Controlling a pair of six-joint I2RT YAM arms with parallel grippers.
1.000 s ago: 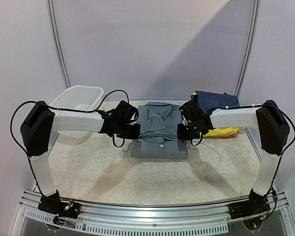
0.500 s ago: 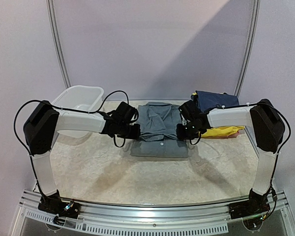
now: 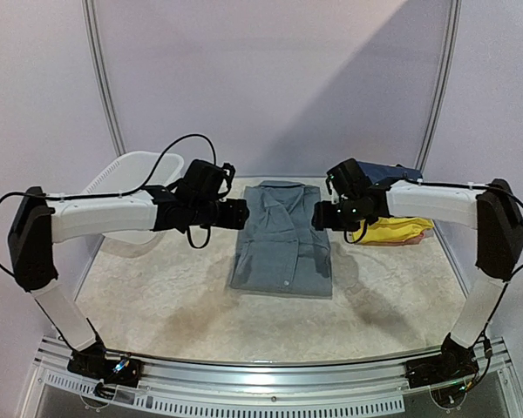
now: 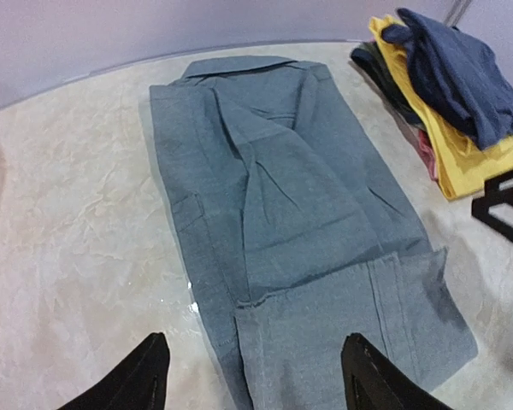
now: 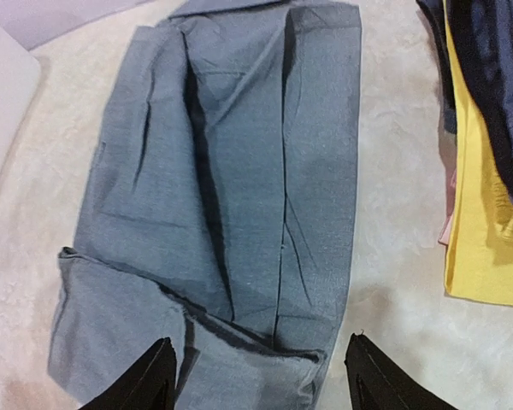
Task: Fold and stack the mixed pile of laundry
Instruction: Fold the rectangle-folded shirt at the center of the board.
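Grey shirt [image 3: 283, 239], likely soft and floppy, lies below spread left fingers [image 4: 145, 380] and spread right fingers [image 5: 154, 376]; I'd pinch its folded corners.

A white basin [image 3: 135, 167] sat at the table's [image 3: 183, 313] far left corner, against the lilac wall [image 3: 270, 78]; a metal rail [image 3: 270, 370] ran along the near edge.
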